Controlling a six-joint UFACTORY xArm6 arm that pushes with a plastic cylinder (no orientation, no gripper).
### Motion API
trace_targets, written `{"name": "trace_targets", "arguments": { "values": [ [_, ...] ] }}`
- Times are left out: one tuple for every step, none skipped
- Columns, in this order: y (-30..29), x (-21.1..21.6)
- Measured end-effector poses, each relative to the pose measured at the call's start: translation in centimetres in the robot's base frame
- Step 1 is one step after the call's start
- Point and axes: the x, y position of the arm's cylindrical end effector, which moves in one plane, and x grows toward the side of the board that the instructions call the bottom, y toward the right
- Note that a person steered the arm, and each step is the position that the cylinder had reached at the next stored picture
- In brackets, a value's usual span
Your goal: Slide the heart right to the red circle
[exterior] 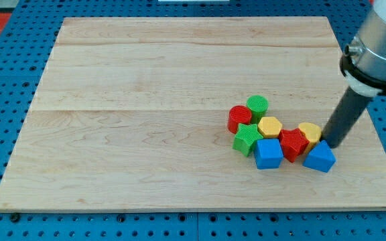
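The yellow heart (309, 132) lies at the right end of a tight cluster of blocks in the lower right part of the wooden board (146, 100). The red circle (238, 118) lies at the cluster's left end, with a yellow hexagon (270, 126) and a red star-like block (293, 142) between the two. My tip (330, 143) rests on the board just right of the heart, touching or almost touching it, and just above a blue block (319, 157).
A green circle (257, 106) sits at the upper right of the red circle. A green star (247, 138) and a blue cube (269, 153) lie below it. The board's right edge is close to my rod.
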Motion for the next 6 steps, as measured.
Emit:
{"name": "trace_targets", "arguments": {
  "values": [
    [-3.0, -1.4],
    [-5.3, -1.5],
    [-4.3, -1.9],
    [-4.3, -2.7],
    [-7.6, -2.7],
    [-9.8, -2.7]
  ]
}}
